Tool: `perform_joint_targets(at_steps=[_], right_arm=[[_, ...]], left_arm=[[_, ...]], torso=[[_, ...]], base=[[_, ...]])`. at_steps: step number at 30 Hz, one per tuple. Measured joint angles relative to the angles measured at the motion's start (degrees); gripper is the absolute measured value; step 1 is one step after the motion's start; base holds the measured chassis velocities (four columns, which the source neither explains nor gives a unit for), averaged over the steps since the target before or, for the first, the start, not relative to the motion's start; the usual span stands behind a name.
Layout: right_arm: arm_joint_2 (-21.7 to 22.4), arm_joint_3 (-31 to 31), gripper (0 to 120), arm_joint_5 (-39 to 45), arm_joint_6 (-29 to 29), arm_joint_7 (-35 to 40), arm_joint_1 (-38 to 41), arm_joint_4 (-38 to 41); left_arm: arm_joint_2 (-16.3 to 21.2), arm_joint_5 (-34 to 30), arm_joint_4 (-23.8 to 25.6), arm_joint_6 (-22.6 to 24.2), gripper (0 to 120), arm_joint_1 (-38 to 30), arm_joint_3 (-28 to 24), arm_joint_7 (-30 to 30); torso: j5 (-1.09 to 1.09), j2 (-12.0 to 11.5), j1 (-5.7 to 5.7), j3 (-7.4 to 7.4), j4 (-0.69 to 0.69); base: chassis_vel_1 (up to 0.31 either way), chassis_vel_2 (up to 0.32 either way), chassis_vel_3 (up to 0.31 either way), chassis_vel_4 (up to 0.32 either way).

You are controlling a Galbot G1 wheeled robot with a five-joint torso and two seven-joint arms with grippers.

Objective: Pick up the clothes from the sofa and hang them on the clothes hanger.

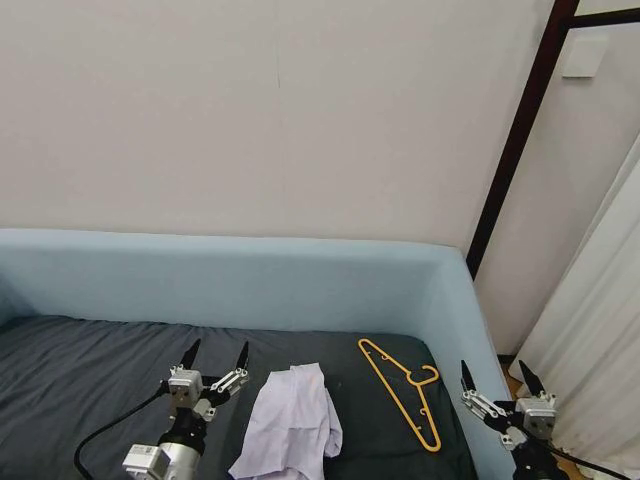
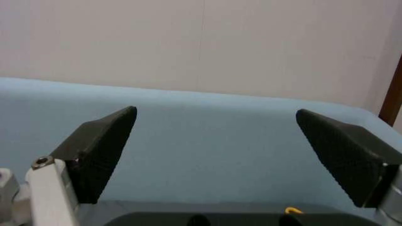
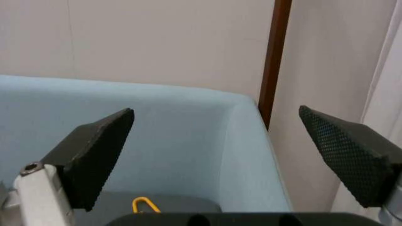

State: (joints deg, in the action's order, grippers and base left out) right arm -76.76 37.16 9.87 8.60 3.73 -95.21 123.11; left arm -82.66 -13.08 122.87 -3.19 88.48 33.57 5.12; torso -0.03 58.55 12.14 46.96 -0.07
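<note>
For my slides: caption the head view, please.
Left gripper and right gripper, both open, flank a crumpled pale garment and an orange hanger on the sofa.

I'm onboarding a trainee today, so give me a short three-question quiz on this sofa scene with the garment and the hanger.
1. True or false: in the head view, the orange hanger lies on the sofa, between the pale garment and the right gripper.
2. Multiple choice: the jaws of the left gripper are A) open and empty, B) shut on the garment, C) shut on the hanger.
3. Fill in: the garment and the hanger lie ___ (touching or apart).
Key: 1 true; 2 A; 3 apart.
</note>
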Motion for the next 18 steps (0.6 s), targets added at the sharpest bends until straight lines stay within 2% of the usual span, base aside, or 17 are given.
perform_joint_targets(at_steps=[15,18], right_arm=[[0.3,-0.5,100,-0.2,0.0,0.0,0.1,-0.5],[1.9,-1.1,100,0.5,0.0,0.9,0.8,-1.5]], left_arm=[[-0.6,1.5,1.2,-1.4,100,1.7,0.1,1.0],[-0.8,2.4,1.2,-2.4,100,2.3,0.3,1.0]], torso=[[0.0,0.0,0.0,0.0,0.0],[0.0,0.0,0.0,0.0,0.0]], base=[[0.0,0.0,0.0,0.0],[0.0,0.0,0.0,0.0]])
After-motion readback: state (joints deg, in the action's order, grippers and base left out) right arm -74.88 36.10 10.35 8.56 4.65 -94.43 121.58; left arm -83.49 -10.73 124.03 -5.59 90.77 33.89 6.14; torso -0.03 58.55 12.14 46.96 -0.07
